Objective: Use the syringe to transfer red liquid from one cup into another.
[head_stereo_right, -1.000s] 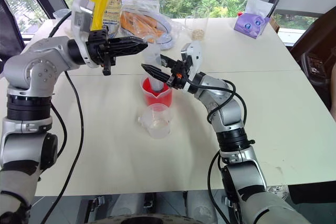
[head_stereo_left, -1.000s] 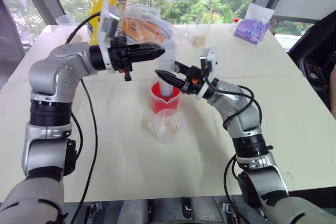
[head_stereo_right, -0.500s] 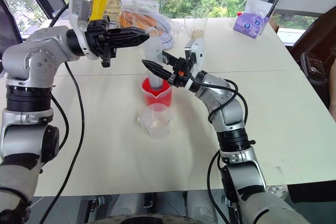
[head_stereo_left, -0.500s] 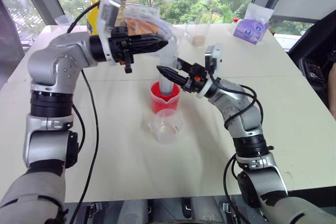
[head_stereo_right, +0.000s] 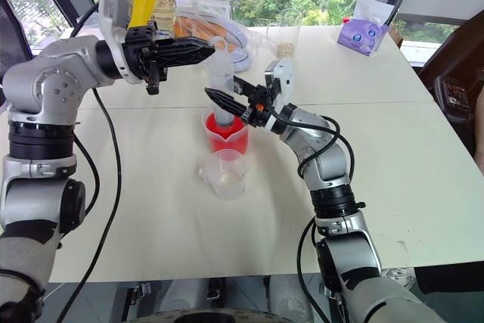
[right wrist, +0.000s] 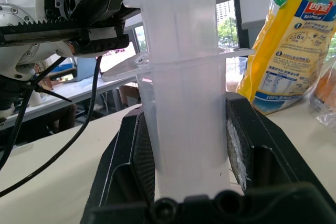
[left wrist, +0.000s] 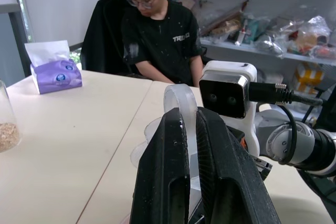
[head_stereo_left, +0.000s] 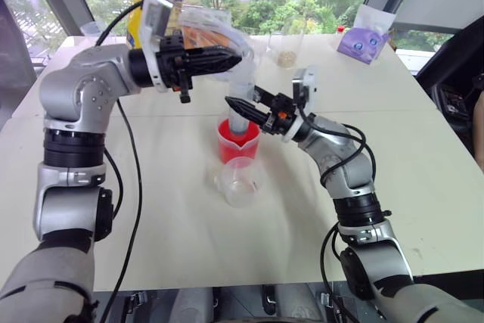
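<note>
Your left end effector point(head_stereo_left: 227, 59) is clamped on the plunger top point(left wrist: 180, 103) of the syringe point(head_stereo_right: 221, 88), directly above the red cup point(head_stereo_left: 236, 140) on the worktop point(head_stereo_left: 174, 209). The syringe stands upright with its lower end inside that cup. Your right end effector point(head_stereo_left: 240, 106) is clamped round the barrel just above the rim. The colourless cup point(head_stereo_left: 240, 181) sits just in front of the red one.

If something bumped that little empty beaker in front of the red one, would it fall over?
Probably it would slide or tip easily: the short clear beaker looks empty, thin-walled plastic, so likely very light. Its wide base may help it stay upright. It stands right beside the red beaker, which might stop it on that side.
</note>
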Available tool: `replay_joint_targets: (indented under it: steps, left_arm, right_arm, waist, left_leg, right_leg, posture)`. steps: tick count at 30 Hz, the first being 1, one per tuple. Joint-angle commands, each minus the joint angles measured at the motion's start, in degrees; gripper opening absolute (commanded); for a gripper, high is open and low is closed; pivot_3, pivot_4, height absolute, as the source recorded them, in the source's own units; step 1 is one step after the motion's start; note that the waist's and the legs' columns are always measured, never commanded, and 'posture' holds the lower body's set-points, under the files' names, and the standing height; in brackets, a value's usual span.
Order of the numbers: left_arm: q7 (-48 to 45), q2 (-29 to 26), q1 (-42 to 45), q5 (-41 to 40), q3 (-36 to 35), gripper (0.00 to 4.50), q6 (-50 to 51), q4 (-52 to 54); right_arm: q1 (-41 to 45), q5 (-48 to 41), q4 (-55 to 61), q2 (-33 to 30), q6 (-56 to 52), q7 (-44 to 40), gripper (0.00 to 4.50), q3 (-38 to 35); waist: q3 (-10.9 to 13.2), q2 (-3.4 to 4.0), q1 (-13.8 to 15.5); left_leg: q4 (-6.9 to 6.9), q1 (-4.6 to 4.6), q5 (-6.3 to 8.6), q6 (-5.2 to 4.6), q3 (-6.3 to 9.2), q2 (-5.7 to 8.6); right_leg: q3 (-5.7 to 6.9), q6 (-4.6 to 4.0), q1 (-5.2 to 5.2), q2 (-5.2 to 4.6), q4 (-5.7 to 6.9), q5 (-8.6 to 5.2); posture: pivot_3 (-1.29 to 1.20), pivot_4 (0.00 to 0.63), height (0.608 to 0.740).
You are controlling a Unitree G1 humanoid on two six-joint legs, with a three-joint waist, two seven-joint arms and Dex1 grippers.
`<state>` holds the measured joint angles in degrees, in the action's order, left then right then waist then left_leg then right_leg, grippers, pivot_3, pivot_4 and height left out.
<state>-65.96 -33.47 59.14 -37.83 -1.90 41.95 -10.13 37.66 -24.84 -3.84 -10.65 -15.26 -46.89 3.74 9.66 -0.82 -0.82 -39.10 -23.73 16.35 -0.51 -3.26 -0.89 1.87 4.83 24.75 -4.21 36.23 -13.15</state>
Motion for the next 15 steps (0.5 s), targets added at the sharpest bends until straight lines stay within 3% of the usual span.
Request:
replay_joint_targets:
  steps: [1,8,12,15]
  left_arm:
    - [1.93,0.21,3.87,-1.00,-4.10,0.03,-2.73,1.85]
    - [1.15,-0.58,0.56,-0.08,-2.42,0.03,-2.05,3.29]
    - [0.99,-1.30,-2.09,0.53,-1.62,1.60,-1.64,4.18]
    - [1.04,-1.81,-3.83,0.85,-1.68,3.15,-1.75,4.69]
  right_arm:
    - [-0.10,1.32,0.47,0.26,-0.88,-2.84,1.47,4.37]
    - [2.29,0.10,2.72,-0.61,-2.26,-2.03,1.47,2.68]
    - [4.09,-0.75,4.13,-1.29,-3.61,-1.55,1.47,1.49]
    - [4.92,-1.56,4.97,-1.71,-4.86,-1.24,1.47,0.86]
  waist:
    - [0.00,0.00,0.00]
    - [0.00,0.00,-0.01]
    - [0.00,0.00,-0.16]
    - [0.00,0.01,-0.05]
  left_leg:
    - [0.00,0.00,0.00,0.00,0.00,0.00]
    - [0.00,0.00,0.00,0.00,0.00,0.00]
    - [0.00,0.00,0.00,0.00,0.00,-0.01]
    - [0.00,0.01,0.00,0.00,0.02,-0.01]
  right_leg:
    - [0.00,0.00,0.00,0.00,0.00,0.00]
    - [0.00,0.00,0.00,0.00,0.00,0.00]
    - [0.00,0.00,0.00,0.00,0.01,0.00]
    - [0.00,0.00,0.01,0.00,0.04,0.00]
  posture:
    - [0.00,0.150,0.740]
    - [0.00,0.150,0.740]
    - [0.00,0.150,0.740]
    - [0.00,0.150,0.740]
